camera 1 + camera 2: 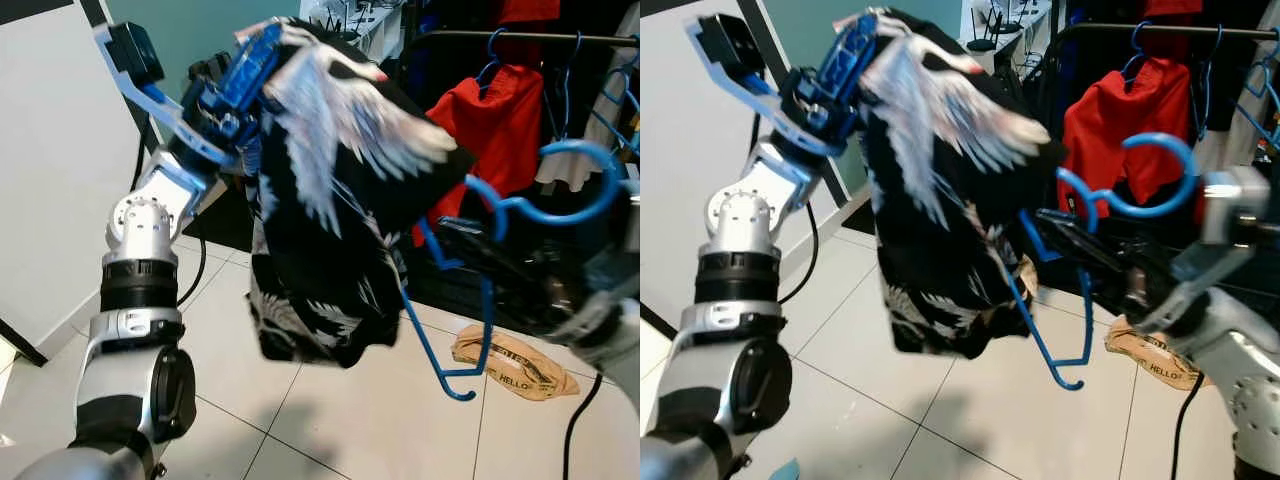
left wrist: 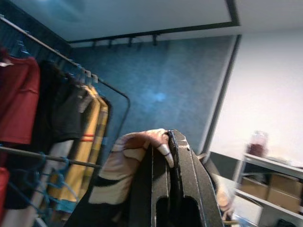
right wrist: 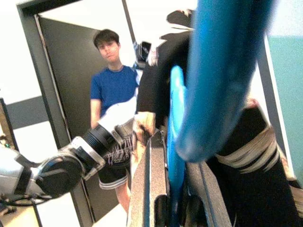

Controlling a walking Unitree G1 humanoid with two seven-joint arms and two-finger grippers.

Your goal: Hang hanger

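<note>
Blue hanger [image 1: 500,215] clamped in right gripper [image 1: 1065,232].

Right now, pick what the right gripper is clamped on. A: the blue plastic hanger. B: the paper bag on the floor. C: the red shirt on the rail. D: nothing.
A: the right gripper is shut on the blue plastic hanger, whose hook curls above its fingers, while the left gripper holds up the black shirt with white wing print.
</note>
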